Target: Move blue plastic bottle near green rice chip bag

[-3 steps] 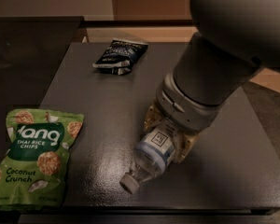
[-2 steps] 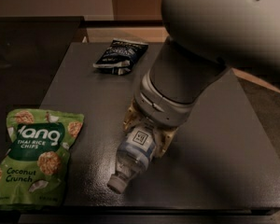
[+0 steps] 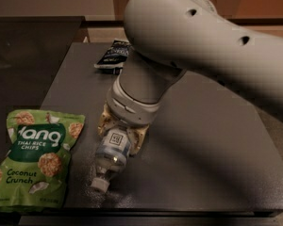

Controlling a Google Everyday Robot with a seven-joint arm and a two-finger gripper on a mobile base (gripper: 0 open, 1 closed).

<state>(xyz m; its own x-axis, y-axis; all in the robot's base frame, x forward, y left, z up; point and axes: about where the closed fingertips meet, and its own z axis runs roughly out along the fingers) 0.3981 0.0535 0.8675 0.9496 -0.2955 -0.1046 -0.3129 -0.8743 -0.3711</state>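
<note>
Gripper [image 3: 121, 134] opens around blue plastic bottle [image 3: 109, 161] near front edge of bench [image 3: 203, 149]; green rice chip bag [image 3: 35, 157] lies just beside, at front-left corner.

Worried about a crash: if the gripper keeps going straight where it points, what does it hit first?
Probably the table, just below. The gripper, opening around the blue plastic bottle, points down at it; the bottle's cap end would likely touch first, though depth is unclear.
</note>
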